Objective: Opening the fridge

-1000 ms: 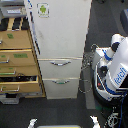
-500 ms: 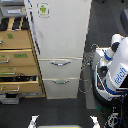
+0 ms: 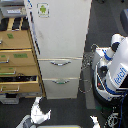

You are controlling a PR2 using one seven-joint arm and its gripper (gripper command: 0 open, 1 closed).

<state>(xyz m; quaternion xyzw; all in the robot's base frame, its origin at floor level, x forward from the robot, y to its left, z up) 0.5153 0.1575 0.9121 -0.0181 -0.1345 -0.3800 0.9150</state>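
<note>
The fridge (image 3: 62, 35) is tall and white and stands in the middle of the exterior view, with a small green android sticker (image 3: 43, 9) near the top of its large upper door. That door looks flush with the body. Below it are two drawers, each shut, with curved handles: the upper handle (image 3: 60, 63) and the lower handle (image 3: 61, 81). At the bottom edge, left of centre, a pale gripper (image 3: 40, 113) shows low in front of the fridge, well apart from it. Its fingers are too blurred to read. A second pale arm tip (image 3: 95, 120) shows at the bottom right.
A tan wooden drawer cabinet (image 3: 17, 57) with green labels stands against the fridge on the exterior view's left, its lower drawers pulled out. A white-and-blue rounded robot (image 3: 114, 70) with cables stands close on the exterior view's right. Dark floor lies in front.
</note>
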